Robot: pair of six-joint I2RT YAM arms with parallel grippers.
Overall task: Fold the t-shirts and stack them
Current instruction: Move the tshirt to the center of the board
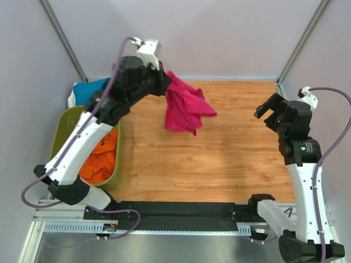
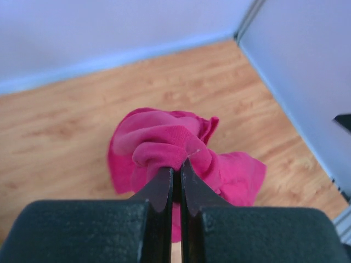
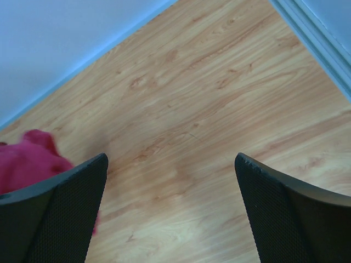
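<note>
1 magenta-pink t-shirt (image 1: pixel 186 108) is held bunched and hanging over the far middle of the wooden table (image 1: pixel 219 159), pinched in the closed fingers of the left gripper (image 2: pixel 176 164). The left arm is stretched up and forward. Orange t-shirts (image 1: pixel 101 159), uncountable, are heaped in 1 olive-green basket (image 1: pixel 59 131) at the left edge, and 1 teal-blue t-shirt (image 1: pixel 90 90) is seen behind it. The right gripper (image 3: pixel 171 159) is held raised at the right, spread wide, with nothing gripped.

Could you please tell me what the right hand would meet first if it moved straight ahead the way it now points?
The right hand would likely meet the bare wooden table first, seen between its open fingers; the magenta t-shirt is left of that line.
</note>
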